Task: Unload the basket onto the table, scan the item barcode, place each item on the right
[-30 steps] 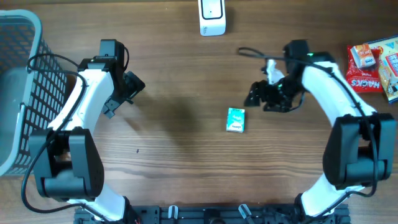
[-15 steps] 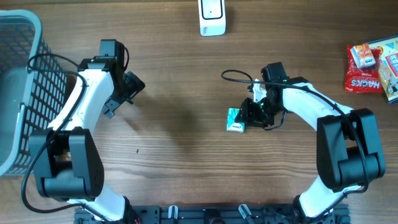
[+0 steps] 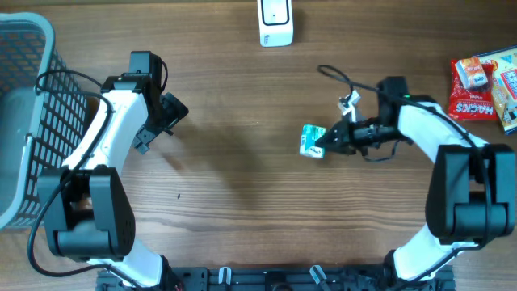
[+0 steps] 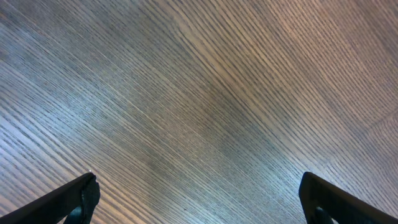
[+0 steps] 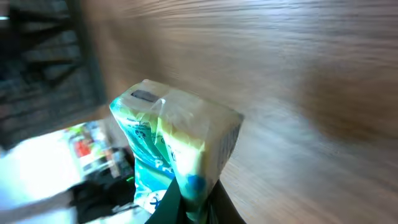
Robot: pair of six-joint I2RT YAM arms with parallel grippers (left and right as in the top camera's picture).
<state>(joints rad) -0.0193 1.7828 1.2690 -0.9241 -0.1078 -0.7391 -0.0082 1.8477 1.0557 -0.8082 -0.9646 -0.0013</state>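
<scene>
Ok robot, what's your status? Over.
Right gripper shut on teal packet. Left gripper open, empty. Nothing between packet and scanner.

White arm shells [image 3: 113, 129]; black joints [image 3: 89, 214]; black pincer fingers [image 4: 74, 199]; looped black cable [image 3: 335, 73].

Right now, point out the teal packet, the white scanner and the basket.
teal packet [image 3: 311, 140]: overhead view, its exposed left half.
white scanner [image 3: 275, 20]: overhead view, middle of its body.
basket [image 3: 48, 137]: overhead view, its mesh side wall.
</scene>
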